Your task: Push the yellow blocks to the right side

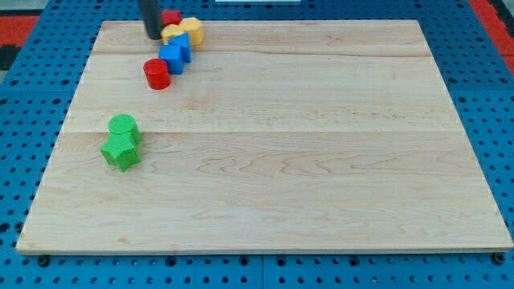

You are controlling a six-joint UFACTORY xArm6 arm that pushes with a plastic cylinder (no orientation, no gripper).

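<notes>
Two yellow blocks lie at the view's top left of the wooden board: one [193, 29] to the right and a second [172, 34] partly hidden behind my rod. My tip [153, 37] rests on the board just left of that second yellow block, touching or nearly touching it. A red block [171, 17] sits above the yellow ones. Two blue blocks [175, 54] lie just below them, and a red cylinder [157, 74] lies below the blue ones.
A green cylinder [124, 125] and a green star-shaped block [121, 150] sit together at the board's left. The wooden board [321, 160] lies on a blue pegboard table [498, 96].
</notes>
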